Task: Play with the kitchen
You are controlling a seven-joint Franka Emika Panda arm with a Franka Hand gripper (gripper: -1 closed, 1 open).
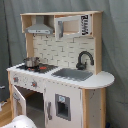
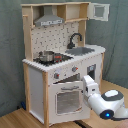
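The kitchen (image 2: 60, 55) stands upright in front of me, a tall toy unit in white and pale wood. Its back panel is dotted white, with a grey hood (image 2: 49, 21) above the stovetop (image 2: 52, 58) and a black faucet (image 2: 75, 39) curving over the sink (image 2: 82, 51). A small metal pot (image 2: 46, 56) sits on the stovetop. Knobs (image 2: 74, 69) line the front below the counter. In the second exterior view the windowed oven door (image 2: 67, 97) stands open. In the first exterior view a lower cupboard door (image 1: 19, 102) hangs open.
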